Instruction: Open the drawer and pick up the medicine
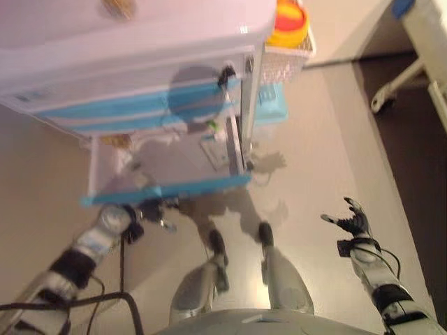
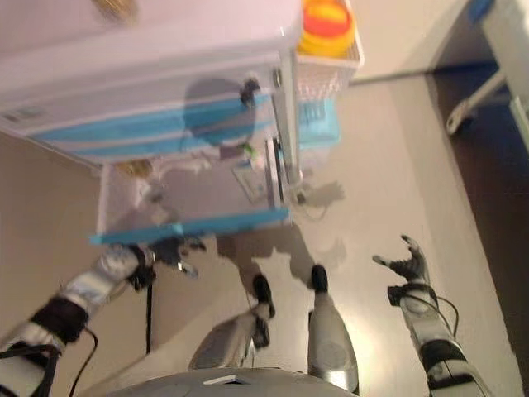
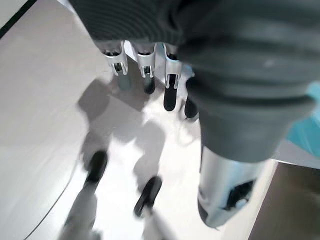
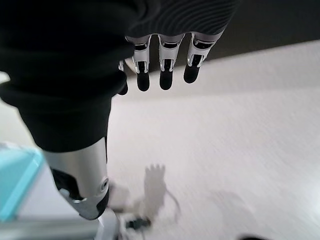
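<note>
A white cart (image 1: 133, 42) has blue drawer fronts. Its lowest drawer (image 1: 167, 190) stands pulled out, blue front edge towards me. Inside lie a flat white pack (image 1: 214, 151) by the right wall, a small green thing (image 1: 211, 127) at the back right and a small amber thing (image 1: 117, 142) at the back left; I cannot tell which is the medicine. My left hand (image 1: 145, 211) is just below the drawer's front edge, left of its middle, fingers (image 3: 169, 89) relaxed and holding nothing. My right hand (image 1: 351, 220) hangs open over the floor, far right of the cart and empty.
A white wire basket (image 1: 288, 61) on the cart's right side holds a yellow and red container (image 1: 290, 24). A light blue bin (image 1: 269, 105) hangs below it. A white furniture leg (image 1: 399, 82) stands on darker floor at the far right.
</note>
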{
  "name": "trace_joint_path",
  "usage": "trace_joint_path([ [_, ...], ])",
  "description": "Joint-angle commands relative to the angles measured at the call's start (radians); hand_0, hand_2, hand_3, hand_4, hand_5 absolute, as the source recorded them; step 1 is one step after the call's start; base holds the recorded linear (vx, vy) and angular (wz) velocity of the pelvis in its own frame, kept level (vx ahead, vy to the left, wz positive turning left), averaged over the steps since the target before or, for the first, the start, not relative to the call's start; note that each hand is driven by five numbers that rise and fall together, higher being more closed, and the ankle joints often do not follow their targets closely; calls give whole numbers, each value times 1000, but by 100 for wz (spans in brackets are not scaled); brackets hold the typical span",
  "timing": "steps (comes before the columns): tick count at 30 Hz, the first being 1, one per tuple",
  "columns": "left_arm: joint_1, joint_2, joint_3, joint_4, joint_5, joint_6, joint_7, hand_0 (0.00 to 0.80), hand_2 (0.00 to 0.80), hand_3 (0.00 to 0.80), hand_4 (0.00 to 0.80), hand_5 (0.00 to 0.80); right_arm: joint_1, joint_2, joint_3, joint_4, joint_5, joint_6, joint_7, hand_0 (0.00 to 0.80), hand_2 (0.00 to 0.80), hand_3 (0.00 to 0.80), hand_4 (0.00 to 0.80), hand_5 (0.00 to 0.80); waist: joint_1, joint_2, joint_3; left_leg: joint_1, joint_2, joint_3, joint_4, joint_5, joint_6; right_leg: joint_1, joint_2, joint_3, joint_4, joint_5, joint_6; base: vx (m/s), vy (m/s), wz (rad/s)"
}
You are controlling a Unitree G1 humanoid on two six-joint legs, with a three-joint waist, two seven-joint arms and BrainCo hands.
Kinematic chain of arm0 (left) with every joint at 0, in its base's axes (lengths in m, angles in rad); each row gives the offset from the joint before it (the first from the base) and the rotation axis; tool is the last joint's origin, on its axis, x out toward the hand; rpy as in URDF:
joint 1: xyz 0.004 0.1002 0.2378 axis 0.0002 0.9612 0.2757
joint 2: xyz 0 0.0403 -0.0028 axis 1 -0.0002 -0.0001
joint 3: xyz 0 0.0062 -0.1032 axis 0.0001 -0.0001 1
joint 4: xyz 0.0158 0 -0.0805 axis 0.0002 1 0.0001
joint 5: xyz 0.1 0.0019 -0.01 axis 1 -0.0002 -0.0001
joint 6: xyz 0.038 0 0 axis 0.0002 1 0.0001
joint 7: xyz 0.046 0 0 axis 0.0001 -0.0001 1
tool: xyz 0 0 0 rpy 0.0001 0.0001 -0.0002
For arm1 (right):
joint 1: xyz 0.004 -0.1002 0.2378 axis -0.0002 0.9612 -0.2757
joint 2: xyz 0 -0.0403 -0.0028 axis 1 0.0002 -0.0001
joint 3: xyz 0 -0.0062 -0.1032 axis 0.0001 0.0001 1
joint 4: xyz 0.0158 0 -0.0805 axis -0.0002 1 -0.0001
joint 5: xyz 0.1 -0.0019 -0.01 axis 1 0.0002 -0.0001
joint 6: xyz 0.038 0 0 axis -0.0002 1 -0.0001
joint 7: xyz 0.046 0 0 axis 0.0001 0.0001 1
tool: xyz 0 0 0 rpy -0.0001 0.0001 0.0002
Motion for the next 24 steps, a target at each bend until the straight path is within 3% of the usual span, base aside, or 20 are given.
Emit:
trace_joint_path([
  [1, -139, 63, 97, 34, -91, 3, 76, 0, 0, 0, 0, 0, 5, -18, 55, -40, 11, -39, -9, 0, 0, 0, 0, 0, -34, -28, 17, -167, -25, -45, 314, -191, 31, -85, -23, -53, 115, -29, 22, -44, 57, -15],
  [5, -293, 112, 109, 140, -121, -9, 164, 0, 0, 0, 0, 0, -8, -33, 76, -86, 10, -26, 2, 0, 0, 0, 0, 0, -61, -36, 56, -285, -22, -44, 415, -214, 40, -213, 1, -52, 219, -46, 10, -7, 117, -14],
  [6, -359, 129, 105, 207, -138, -32, 245, 0, 0, 0, 0, 0, -8, -41, 83, -98, -8, -24, 9, 0, 0, 0, 0, 0, -74, -31, 69, -308, -20, -57, 455, -252, 38, -241, 13, -47, 258, -77, 11, 81, 163, -22],
  [9, -594, 161, 85, 426, -150, -120, 521, 0, 0, 0, 0, 0, 3, -55, 111, -130, -35, -22, 18, 0, 0, 0, 0, 0, -110, -42, 74, -375, -17, -67, 508, -268, 48, -319, 31, -32, 303, -86, -1, 55, 148, -28],
  [11, -714, 160, 66, 533, -120, -161, 643, 0, 0, 0, 0, 0, 1, -54, 132, -131, -26, -26, 15, 0, 0, 0, 0, 0, -125, -51, 72, -399, -15, -73, 526, -272, 47, -345, 42, -23, 316, -91, -10, 25, 47, -11],
  [13, -767, 146, 58, 566, -107, -172, 721, 0, 0, 0, 0, 0, -7, -48, 145, -121, -23, -32, 11, 0, 0, 0, 0, 0, -127, -58, 69, -412, -16, -76, 524, -271, 42, -362, 50, -19, 317, -93, -15, -3, -12, -6],
  [17, -767, 124, 61, 553, -80, -180, 781, 0, 0, 0, 0, 0, -23, -38, 155, -96, -11, -46, 4, 0, 0, 0, 0, 0, -121, -62, 69, -409, -20, -79, 501, -262, 35, -368, 59, -17, 310, -91, -20, -37, -29, -6],
  [21, -698, 122, 90, 471, -102, -180, 741, 0, 0, 0, 0, 0, -14, -32, 141, -109, -22, -43, 9, 0, 0, 0, 0, 0, -112, -55, 70, -385, -22, -78, 468, -252, 28, -346, 60, -19, 301, -94, -20, -53, -22, -5],
  [22, -684, 121, 98, 456, -112, -181, 732, 0, 0, 0, 0, 0, -14, -31, 138, -109, -25, -42, 10, 0, 0, 0, 0, 0, -112, -61, 72, -390, -23, -67, 455, -219, 32, -348, 55, -22, 284, -64, -26, -125, -44, 2],
  [24, -625, 113, 120, 404, -154, -188, 681, 0, 0, 0, 0, 0, -11, -23, 132, -102, -34, -42, 12, 0, 0, 0, 0, 0, -101, -55, 71, -368, -27, -71, 428, -209, 28, -324, 51, -27, 271, -64, -25, -77, -42, 8],
])
